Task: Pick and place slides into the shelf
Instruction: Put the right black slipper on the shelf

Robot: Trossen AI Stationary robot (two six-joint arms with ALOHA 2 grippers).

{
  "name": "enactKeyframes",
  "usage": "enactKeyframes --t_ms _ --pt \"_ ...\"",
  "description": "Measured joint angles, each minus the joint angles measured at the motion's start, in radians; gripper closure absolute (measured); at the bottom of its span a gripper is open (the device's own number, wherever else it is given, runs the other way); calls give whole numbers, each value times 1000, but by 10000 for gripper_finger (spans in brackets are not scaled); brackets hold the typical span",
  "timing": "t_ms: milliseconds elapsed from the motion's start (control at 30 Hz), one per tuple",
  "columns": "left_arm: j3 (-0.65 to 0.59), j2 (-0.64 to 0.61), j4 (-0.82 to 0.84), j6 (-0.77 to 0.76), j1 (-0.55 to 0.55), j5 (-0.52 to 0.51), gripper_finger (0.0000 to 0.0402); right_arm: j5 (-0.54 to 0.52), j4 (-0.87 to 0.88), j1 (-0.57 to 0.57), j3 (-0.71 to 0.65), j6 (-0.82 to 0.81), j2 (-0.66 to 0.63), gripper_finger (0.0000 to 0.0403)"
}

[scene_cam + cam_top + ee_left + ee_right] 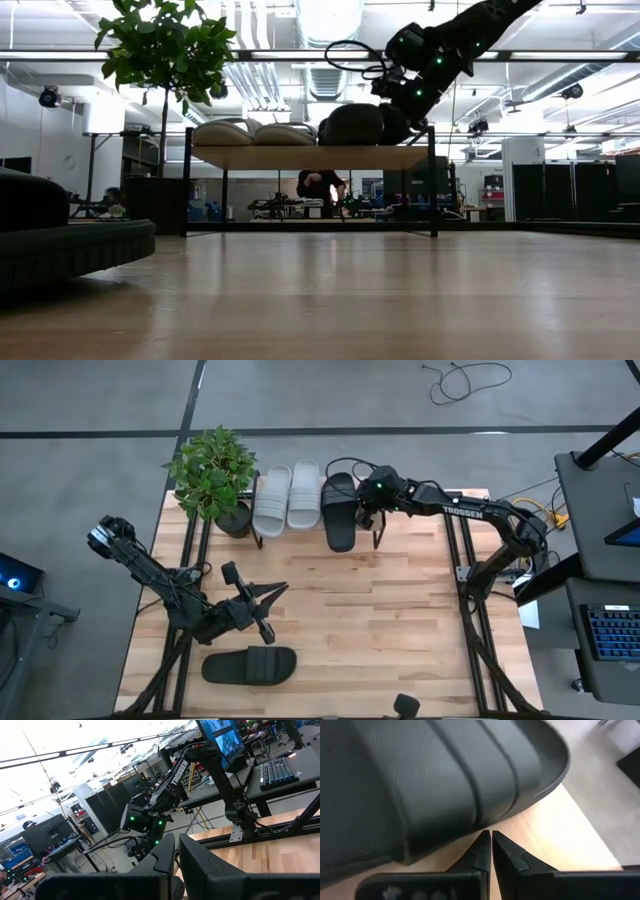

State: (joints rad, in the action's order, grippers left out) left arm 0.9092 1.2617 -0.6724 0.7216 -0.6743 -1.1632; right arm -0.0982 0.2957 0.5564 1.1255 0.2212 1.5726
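Your right gripper (367, 518), fingers together, sits beside the black slide (339, 510) on the shelf (310, 157); your left gripper (268, 600) waits closed.

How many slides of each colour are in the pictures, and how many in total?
Light grey slides: 2
Black slides: 2, one on the shelf, one on the table
Total: 4

The worktop (390, 600) is pale planked wood with a soft sheen, and the black slide (435, 775) looks matt, finely textured rubber.
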Motion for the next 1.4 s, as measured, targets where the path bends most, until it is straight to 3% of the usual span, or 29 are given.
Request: enactKeyframes --t_ms 233,500,767,833,933,1100,1400 --pt "0 0 0 0 0 0 391 -6 43 0 -1 42 -34 394" --pt "0 0 0 0 0 0 391 -7 157 -6 -2 105 -191 392" --pt "0 0 0 0 0 0 391 31 149 -162 -31 228 -308 314" --pt "0 0 0 0 0 0 391 -18 131 -221 -37 300 -309 287" --pt "0 0 0 0 0 0 391 -184 108 -300 -46 430 -284 253" --pt "0 0 0 0 0 0 391 -443 19 -347 -47 546 -218 231" --pt "0 0 0 0 0 -1 391 -438 -167 -345 -47 710 -92 243"
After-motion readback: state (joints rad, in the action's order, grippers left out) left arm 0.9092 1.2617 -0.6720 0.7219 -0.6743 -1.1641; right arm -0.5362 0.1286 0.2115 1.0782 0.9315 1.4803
